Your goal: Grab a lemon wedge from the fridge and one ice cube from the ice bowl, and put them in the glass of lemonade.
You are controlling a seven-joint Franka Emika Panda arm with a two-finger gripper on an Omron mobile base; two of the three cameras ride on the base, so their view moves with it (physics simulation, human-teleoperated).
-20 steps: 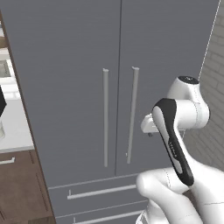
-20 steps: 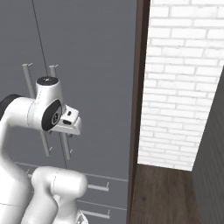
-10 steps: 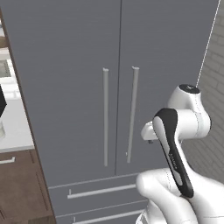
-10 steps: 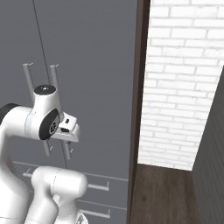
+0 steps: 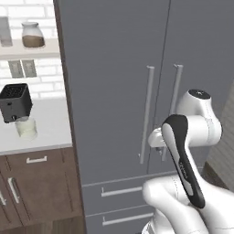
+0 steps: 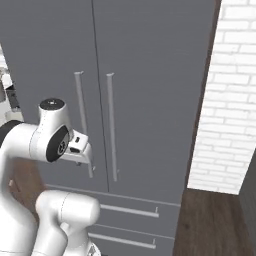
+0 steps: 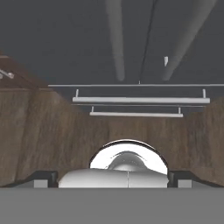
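The grey two-door fridge (image 5: 114,68) (image 6: 150,65) stands shut, its two silver bar handles (image 5: 147,114) (image 6: 111,125) side by side. My arm is folded in front of it, the hand (image 6: 80,147) held just before the handles at their lower ends. In the hand view my gripper (image 7: 113,179) is open with nothing between its fingertips (image 7: 43,178), looking down at the fridge's two lower drawers (image 7: 140,99). The glass of lemonade (image 5: 26,128) stands on the white counter at the left. The lemon wedge is hidden. The ice cube and ice bowl are out of view.
A black toaster (image 5: 15,102) sits on the counter (image 5: 50,123) behind the glass, above brown cabinets (image 5: 36,183). A lidded jar (image 5: 33,35) stands on a shelf. A white brick wall (image 6: 225,100) and wooden floor (image 6: 210,225) lie right of the fridge.
The whole picture has shifted right in both base views, so the camera has moved; the counter with the toaster and glass has come into view. The gripper stays open.
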